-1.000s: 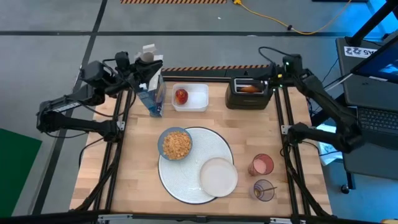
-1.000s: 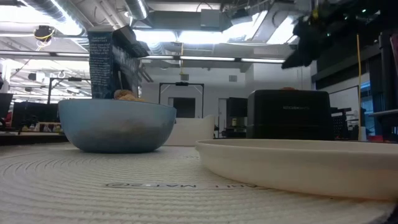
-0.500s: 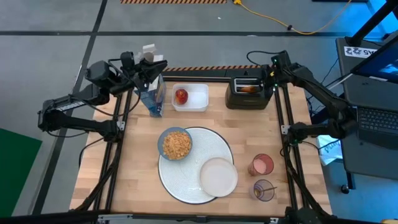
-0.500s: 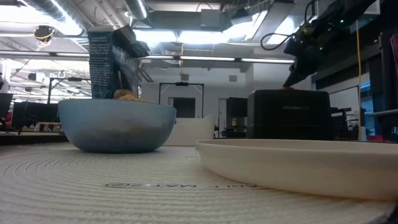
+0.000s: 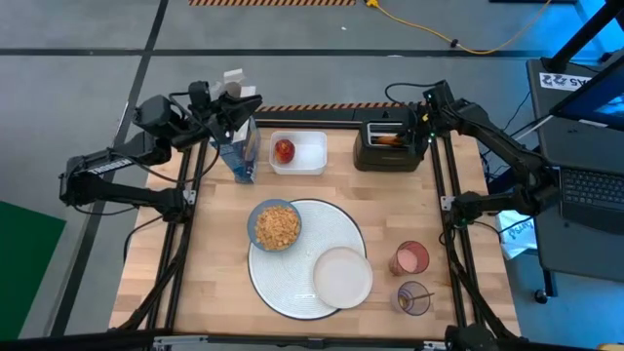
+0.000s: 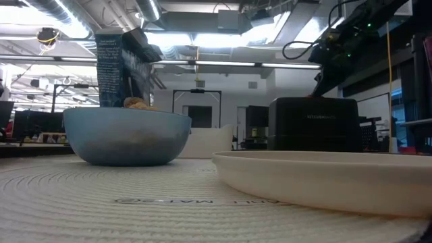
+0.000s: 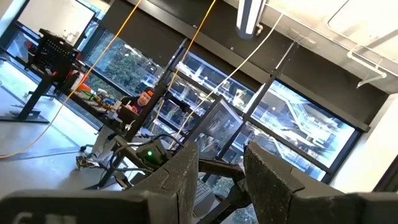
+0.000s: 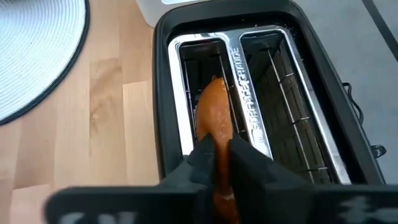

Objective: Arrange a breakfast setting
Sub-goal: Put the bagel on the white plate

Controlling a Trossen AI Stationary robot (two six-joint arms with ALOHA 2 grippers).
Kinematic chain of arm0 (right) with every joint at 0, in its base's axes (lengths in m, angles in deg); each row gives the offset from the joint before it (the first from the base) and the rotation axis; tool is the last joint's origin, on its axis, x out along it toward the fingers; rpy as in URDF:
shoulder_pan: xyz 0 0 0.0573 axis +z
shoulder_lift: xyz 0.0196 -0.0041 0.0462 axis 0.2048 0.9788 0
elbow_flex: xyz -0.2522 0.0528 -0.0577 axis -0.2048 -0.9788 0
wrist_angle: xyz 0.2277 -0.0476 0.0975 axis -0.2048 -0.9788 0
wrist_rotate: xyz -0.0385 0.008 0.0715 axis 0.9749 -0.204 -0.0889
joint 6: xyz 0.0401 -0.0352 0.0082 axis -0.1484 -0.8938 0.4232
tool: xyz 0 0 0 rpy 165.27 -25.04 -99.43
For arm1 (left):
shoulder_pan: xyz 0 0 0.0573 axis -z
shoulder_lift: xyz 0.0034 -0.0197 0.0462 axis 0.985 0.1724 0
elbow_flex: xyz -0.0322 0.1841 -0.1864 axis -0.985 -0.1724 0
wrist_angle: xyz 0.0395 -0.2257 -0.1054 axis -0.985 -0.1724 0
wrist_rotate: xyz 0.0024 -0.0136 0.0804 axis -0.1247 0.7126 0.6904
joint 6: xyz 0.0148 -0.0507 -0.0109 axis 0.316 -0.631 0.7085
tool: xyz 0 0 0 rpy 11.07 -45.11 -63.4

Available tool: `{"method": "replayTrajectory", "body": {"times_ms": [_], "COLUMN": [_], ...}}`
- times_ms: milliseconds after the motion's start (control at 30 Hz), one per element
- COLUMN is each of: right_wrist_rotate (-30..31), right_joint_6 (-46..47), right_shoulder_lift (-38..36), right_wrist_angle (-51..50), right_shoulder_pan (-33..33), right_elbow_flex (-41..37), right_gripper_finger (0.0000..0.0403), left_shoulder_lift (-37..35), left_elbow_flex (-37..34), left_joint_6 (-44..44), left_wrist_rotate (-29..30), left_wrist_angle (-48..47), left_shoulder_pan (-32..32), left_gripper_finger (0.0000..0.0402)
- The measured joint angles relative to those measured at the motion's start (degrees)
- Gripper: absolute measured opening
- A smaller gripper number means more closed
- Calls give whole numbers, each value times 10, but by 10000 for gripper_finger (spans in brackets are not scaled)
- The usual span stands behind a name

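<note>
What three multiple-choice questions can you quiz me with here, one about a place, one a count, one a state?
1. Where is the red apple?
A. In the white tub
B. On the cream plate
C. In the blue bowl

2. How many tumblers stand right of the mat?
A. One
B. Two
C. Three

3. The right claw is:
A. Open above the mat
B. Shut on the bagel in the toaster
C. Holding the spoon

Answers: 1 A, the apple lies inside the tub. 2 B, pink and purple. 3 B, its fingers pinch the bagel in the slot.

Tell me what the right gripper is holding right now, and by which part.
The right gripper is pinching the bagel by its near upper edge, with the bagel standing in a slot of the black toaster.
</note>
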Motion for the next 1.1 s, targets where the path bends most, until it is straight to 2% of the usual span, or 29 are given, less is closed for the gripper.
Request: {"method": "replayTrajectory", "body": {"times_ms": [67, 300, 533, 667, 833, 1100], "right_wrist_rotate": [-4, 28, 4, 0, -39, -46], "right_joint_6": [-1, -13, -19, -14, 13, 85], "right_shoulder_lift": [0, 0, 0, 0, -1, -2], "right_wrist_angle": [-9, -69, -139, -179, -200, -191], "right_shoulder_pan": [0, 0, 1, 33, 114, 342], "right_elbow_flex": [5, 87, 205, 266, 322, 336], "right_gripper_finger": [15, 19, 16, 12, 12, 12], "left_shoulder_lift": [0, 0, 0, 0, 0, 0], "left_elbow_flex": [0, 0, 0, 0, 0, 0], "left_joint_6": [0, 0, 0, 5, 5, 6], "left_wrist_rotate": [0, 2, 2, 2, 2, 2], "left_wrist_angle": [0, 2, 2, 2, 1, 1], "left_shoulder_pan": [0, 0, 0, 0, 0, 0], "left_gripper_finger": [119, 119, 119, 119, 119, 119]}}
